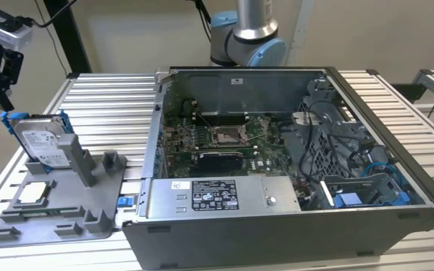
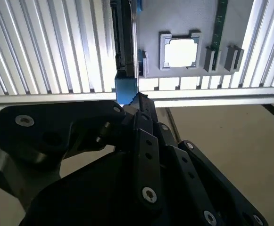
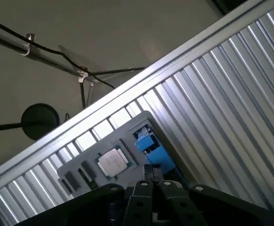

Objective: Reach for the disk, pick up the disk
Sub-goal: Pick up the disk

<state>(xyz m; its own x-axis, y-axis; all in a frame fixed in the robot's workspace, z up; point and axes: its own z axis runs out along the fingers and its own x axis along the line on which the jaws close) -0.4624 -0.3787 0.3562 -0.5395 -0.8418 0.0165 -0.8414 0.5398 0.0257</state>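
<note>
The disk (image 1: 40,141) stands upright on its edge in the grey fixture (image 1: 59,217) at the exterior view's left, its white label facing forward and blue rails along its sides. My gripper (image 1: 6,104) hangs right over the disk's upper left corner, fingers drawn together, with the tips at the end of the blue rail (image 2: 126,89). I cannot tell whether they pinch the rail or only touch it. In the second wrist view the disk (image 2: 125,37) is edge-on beyond the gripper (image 2: 139,98). In the first wrist view the blue rail (image 3: 151,147) lies just past the gripper (image 3: 150,170).
A small square silver chip (image 1: 34,193) lies in the fixture in front of the disk, also seen in both wrist views (image 2: 180,52) (image 3: 112,162). An open computer case (image 1: 277,169) fills the ribbed table's middle and right. The arm's base (image 1: 247,39) stands behind it. The table edge is near the gripper.
</note>
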